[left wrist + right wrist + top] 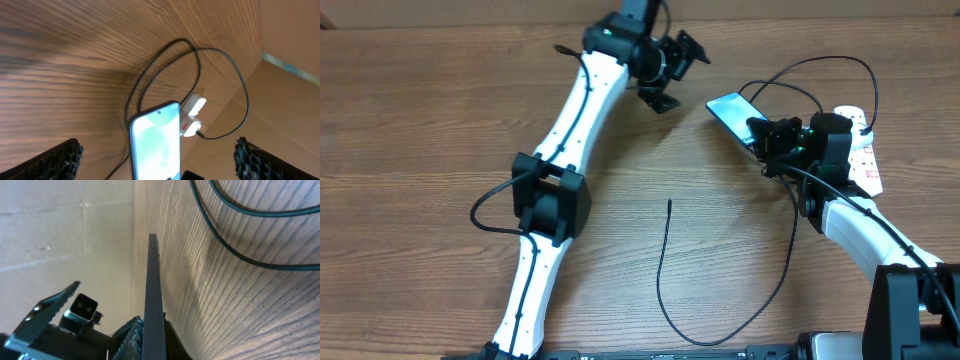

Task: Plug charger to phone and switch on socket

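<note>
My right gripper (761, 136) is shut on the phone (731, 108) and holds it up off the table on its edge. In the right wrist view the phone (153, 300) shows as a thin dark edge clamped between the pads (131, 336). My left gripper (670, 68) hovers open to the left of the phone; its fingers (56, 161) stand wide apart facing the phone's bright screen (155, 145). The white socket (861, 150) lies at the right edge. The black charger (665, 300) loops over the table, its connector tip (669, 203) lying free mid-table, its other end at the socket (191, 116).
A loop of the black cable (820, 62) arcs behind the phone toward the socket, and it also shows in the wrist views (197, 55) (240, 255). A cardboard wall (295, 100) stands along the table's far edge. The left arm (555, 190) crosses the table's left half.
</note>
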